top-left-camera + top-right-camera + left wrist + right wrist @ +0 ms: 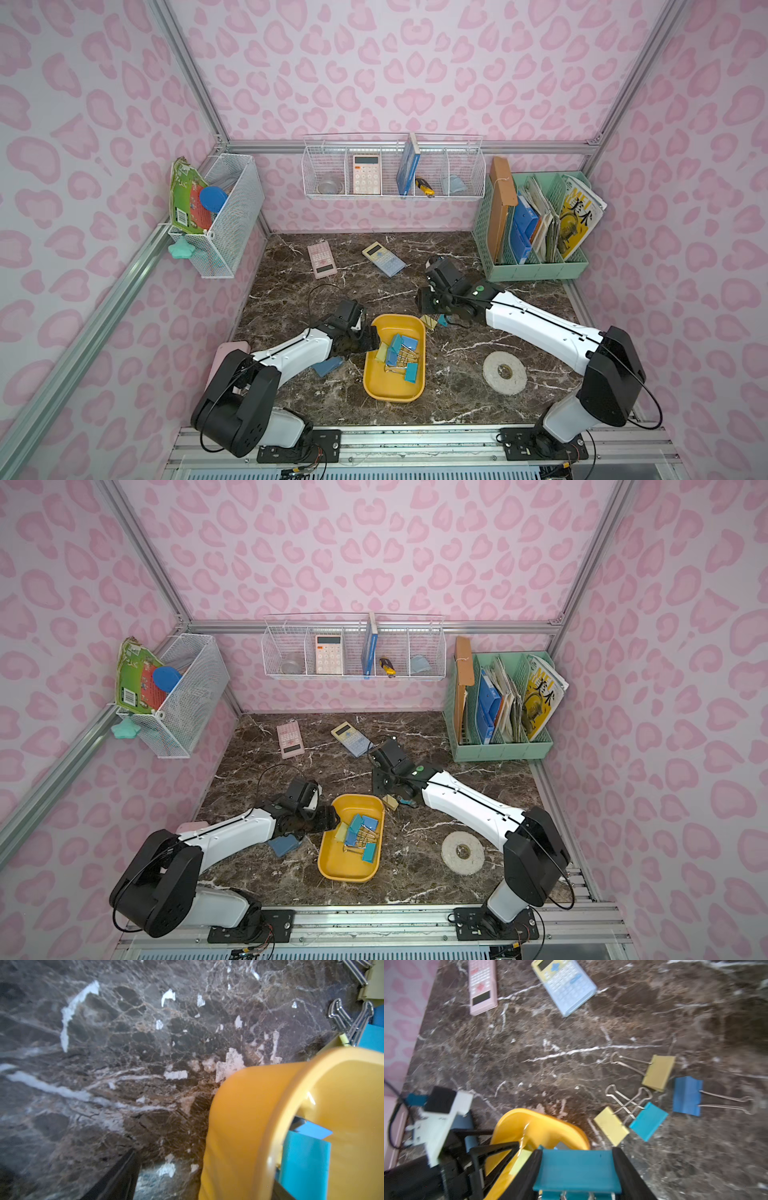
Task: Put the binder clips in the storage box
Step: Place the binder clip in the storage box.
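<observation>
1. Teal clip (577,1169) sits clamped between the right claw's (576,1154) jaws; the storage box (533,1124) lies just beside it.
2. Left claw (371,337) stands apart, straddling the box's wall.
3. Advised: carry fully over the box and release low. Four binder clips (649,1121) lie on the table beyond the claw.

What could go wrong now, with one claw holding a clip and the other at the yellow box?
1. The right gripper pinches a teal clip near the storage box's corner; released early, it may land on the table.
2. The left gripper stands open astride the box's wall; a careless move could drag or tip it, spilling the clips inside.
3. Both grippers crowd that box and might bump.
</observation>
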Controlling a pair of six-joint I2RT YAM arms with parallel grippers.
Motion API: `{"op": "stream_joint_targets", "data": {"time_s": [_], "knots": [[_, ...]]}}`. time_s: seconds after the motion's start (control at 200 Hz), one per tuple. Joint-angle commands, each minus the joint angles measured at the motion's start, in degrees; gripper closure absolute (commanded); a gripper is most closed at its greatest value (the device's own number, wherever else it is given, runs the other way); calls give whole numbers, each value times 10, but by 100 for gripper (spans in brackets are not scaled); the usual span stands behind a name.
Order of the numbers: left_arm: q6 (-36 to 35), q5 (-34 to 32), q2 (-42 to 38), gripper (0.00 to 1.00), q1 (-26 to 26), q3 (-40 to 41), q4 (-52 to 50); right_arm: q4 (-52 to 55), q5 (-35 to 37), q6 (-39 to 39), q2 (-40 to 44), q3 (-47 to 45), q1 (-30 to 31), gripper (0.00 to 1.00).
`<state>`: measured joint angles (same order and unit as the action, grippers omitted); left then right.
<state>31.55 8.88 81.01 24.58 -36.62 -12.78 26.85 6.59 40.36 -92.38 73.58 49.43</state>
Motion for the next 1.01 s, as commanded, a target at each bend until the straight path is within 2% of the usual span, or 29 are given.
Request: {"op": "stream_joint_targets", "data": {"time_s": [0.0, 0.125, 0.34, 0.575, 0.831, 1.001], "knots": [[10, -4, -2, 22, -1, 5, -46, -38, -44, 26, -21, 3, 40, 54], [15, -4, -8, 22, -1, 8, -46, -45, -61, 30, -48, 3, 79, 54], [18, -4, -11, 22, -1, 12, -48, -68, -73, 38, -60, -22, 108, 54], [17, -6, -11, 22, -1, 10, -51, -64, -86, 16, -78, -40, 126, 54], [18, -12, -11, 22, -1, 9, -54, -57, -81, 30, -57, -74, 145, 54], [18, -12, -9, 22, 0, 9, -51, -51, -85, 36, -81, -91, 143, 54]]}}
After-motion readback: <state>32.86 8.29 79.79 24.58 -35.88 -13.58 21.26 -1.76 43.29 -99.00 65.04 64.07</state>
